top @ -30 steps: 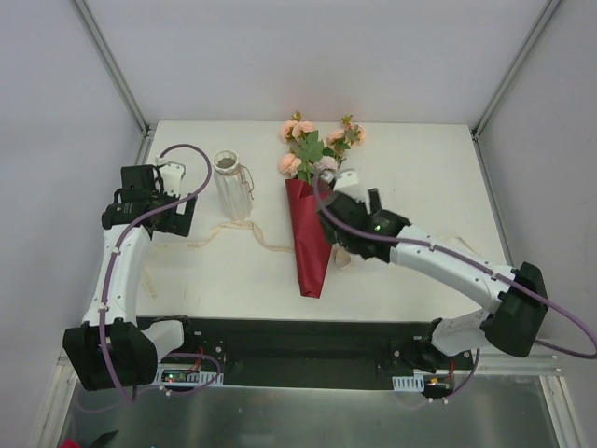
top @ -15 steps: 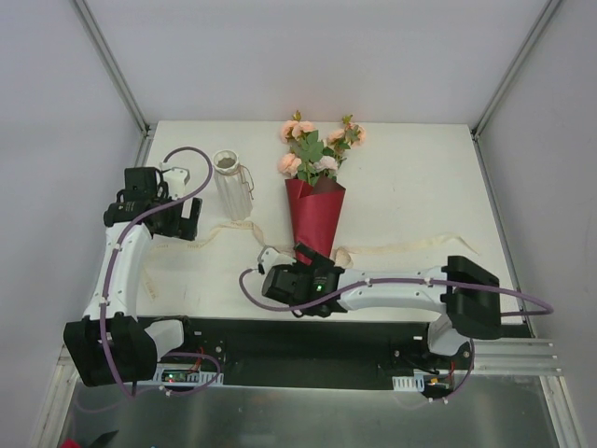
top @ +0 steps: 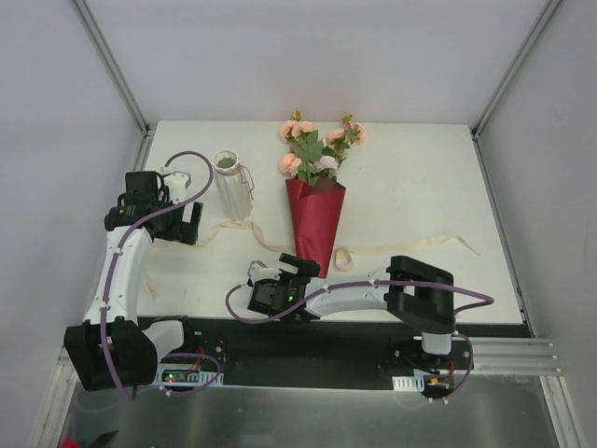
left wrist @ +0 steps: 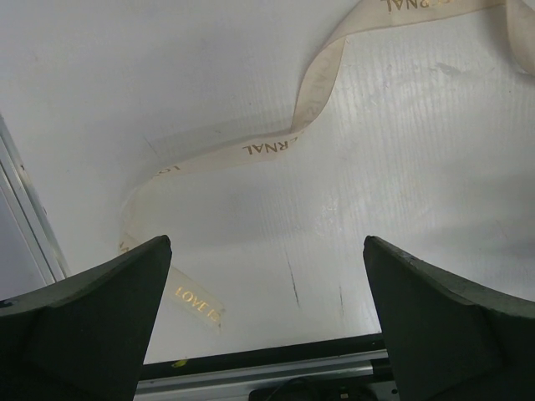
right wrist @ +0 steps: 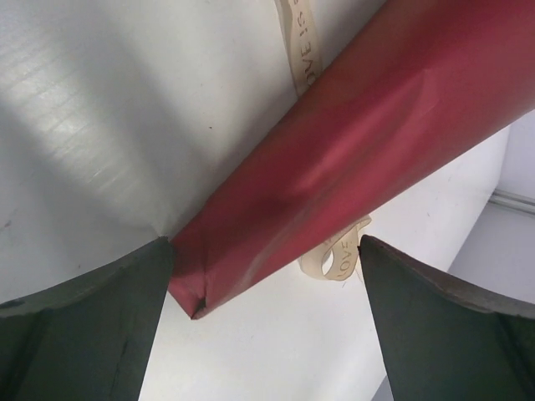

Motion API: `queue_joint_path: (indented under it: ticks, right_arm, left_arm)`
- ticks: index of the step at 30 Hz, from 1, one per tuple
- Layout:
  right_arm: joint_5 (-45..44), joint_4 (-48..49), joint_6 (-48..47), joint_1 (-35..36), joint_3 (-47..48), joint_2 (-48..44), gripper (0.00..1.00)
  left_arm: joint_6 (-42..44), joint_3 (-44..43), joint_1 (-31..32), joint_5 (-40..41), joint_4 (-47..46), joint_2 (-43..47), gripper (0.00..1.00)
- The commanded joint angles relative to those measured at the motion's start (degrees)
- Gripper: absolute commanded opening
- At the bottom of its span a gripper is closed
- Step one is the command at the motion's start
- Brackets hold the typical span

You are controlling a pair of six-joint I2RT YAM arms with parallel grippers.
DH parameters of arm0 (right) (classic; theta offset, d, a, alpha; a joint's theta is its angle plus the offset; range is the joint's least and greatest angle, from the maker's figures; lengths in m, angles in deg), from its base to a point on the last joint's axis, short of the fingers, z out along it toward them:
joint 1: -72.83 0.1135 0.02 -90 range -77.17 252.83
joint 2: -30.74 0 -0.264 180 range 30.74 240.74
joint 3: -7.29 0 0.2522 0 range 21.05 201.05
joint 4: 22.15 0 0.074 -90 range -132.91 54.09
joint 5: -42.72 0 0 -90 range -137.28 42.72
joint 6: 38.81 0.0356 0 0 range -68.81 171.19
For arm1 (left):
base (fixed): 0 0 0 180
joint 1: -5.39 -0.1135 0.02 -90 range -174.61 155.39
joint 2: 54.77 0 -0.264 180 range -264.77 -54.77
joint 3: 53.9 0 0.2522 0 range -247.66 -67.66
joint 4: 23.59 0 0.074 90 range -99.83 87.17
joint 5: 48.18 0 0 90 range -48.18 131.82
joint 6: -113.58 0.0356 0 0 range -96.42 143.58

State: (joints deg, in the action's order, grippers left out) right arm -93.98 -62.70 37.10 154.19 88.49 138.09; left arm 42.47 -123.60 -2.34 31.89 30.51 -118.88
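White table (top: pixel 420 177) bearing red bouquet (top: pixel 314 224); grey walls (top: pixel 317 56) around.

I see two white-linked arms (top: pixel 117 271) with black joint housings (top: pixel 422 287), purple cables (top: pixel 190 155) looping alongside, and dark matte fingers (left wrist: pixel 84 322).

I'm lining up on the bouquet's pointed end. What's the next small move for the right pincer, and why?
Probably nudge the right pincer a little further up the red paper wrap before closing. It stands open, and only the wrap's pointed tip lies between its fingers, close beside one of them, so a grip here looks thin.
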Motion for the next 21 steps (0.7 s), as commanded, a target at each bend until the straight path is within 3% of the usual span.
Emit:
queue_joint_path:
  ticks: [1, 11, 21]
  right_arm:
    - [-6.38, 0.33, -1.38, -0.06, 2.61, 2.50, 0.96]
    - [-14.99, 2.61, -3.22, -0.06, 3.84, 4.18, 0.96]
    - [-20.71, 8.06, -6.22, -2.34, 2.52, -0.20, 0.96]
  left_arm:
    - [1.49, 1.10, -0.27, -0.35, 1.06, 1.80, 0.99]
    - [2.37, 2.86, -0.18, 0.18, -0.34, 2.24, 0.99]
    - [2.64, 3.38, -0.27, 0.53, -1.31, 1.98, 0.99]
